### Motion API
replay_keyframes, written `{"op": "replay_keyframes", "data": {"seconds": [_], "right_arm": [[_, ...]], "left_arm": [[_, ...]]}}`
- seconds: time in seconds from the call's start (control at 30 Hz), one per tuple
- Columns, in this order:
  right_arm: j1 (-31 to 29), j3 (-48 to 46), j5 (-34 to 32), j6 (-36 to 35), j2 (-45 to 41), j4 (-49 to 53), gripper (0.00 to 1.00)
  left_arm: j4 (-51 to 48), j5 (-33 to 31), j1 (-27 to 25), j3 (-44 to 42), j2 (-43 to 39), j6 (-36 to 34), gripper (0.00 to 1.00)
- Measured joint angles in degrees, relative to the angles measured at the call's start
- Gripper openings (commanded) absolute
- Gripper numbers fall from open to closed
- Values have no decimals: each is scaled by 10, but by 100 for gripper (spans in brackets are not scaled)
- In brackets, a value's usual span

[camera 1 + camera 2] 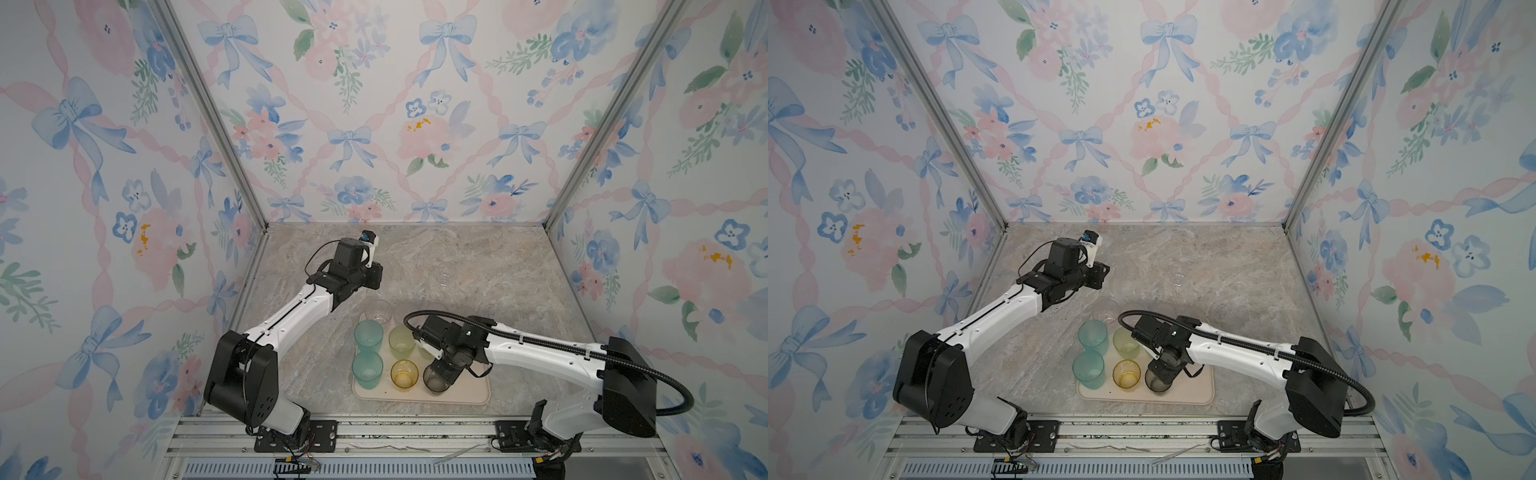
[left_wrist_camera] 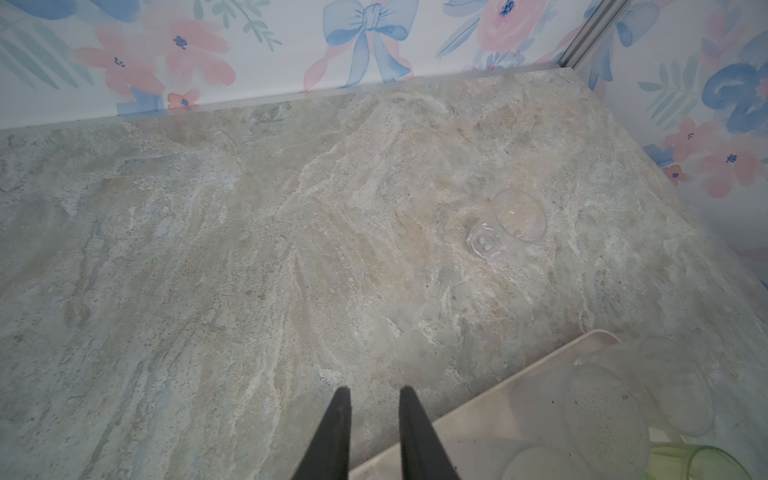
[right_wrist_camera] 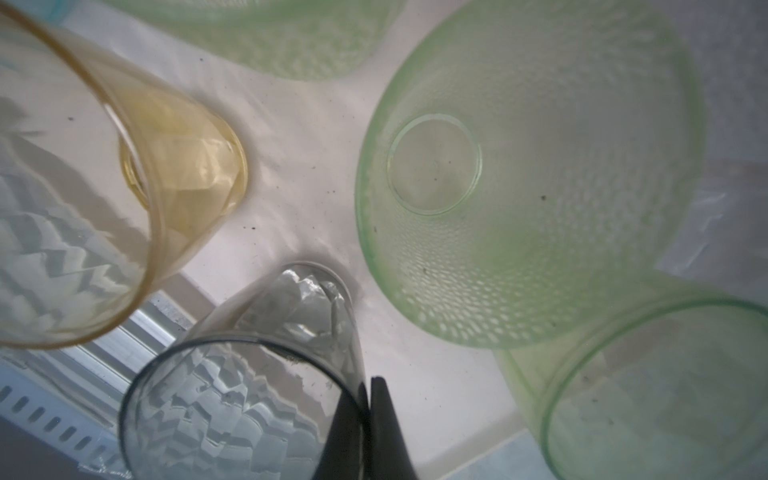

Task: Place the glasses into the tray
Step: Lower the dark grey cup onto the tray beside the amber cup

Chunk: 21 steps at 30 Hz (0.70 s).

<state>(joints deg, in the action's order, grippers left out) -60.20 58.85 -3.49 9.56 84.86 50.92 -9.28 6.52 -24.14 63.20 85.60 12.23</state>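
Floral wallpaper [image 1: 374,124] with blue bows lines three walls around a marbled grey-beige tabletop [image 1: 478,266]. Near its front edge lies the beige-pink tray [image 1: 469,399], seen in both top views [image 1: 1200,395].

On the tray's left side a frosted teal glass [image 1: 368,334] stands upright, with a second teal glass [image 1: 367,370] just in front of it. To their right stand a pale green glass [image 1: 402,340] and, nearer the front, an amber glass [image 1: 404,374]. A clear glass [image 1: 377,311] stands at the tray's far left corner.

The right gripper [image 3: 369,384] reaches down over the tray's front edge. Its fingers are pinched tight on the rim of the smoky grey glass [image 3: 232,399], one finger inside the wall and one outside. That glass is upright just right of the amber one [image 3: 178,162]; I cannot tell whether its base touches the tray. In the right wrist view a dimpled green glass [image 3: 519,187] and a smooth green tumbler [image 3: 665,395] stand close by on the tray.

The left gripper [image 2: 375,390] hangs above bare tabletop beyond the tray's far left corner [image 2: 478,419], its fingers a little apart and holding nothing. Well apart from the tray, a clear tumbler [image 2: 509,224] stands upright on the tabletop, faint in both top views [image 1: 444,277].
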Motion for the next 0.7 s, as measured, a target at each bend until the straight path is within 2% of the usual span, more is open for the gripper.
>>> {"op": "replay_keyframes", "data": {"seconds": [0.33,0.53,0.7], "right_arm": [[2,0,-2,-6,3,-9,0],[2,0,-3,-8,4,-10,4],[2,0,-7,-11,4,-10,15]], "left_arm": [[0,0,2,0,0,-2,24],[0,0,3,0,0,-2,24],[0,2,3,0,0,-2,24]]}}
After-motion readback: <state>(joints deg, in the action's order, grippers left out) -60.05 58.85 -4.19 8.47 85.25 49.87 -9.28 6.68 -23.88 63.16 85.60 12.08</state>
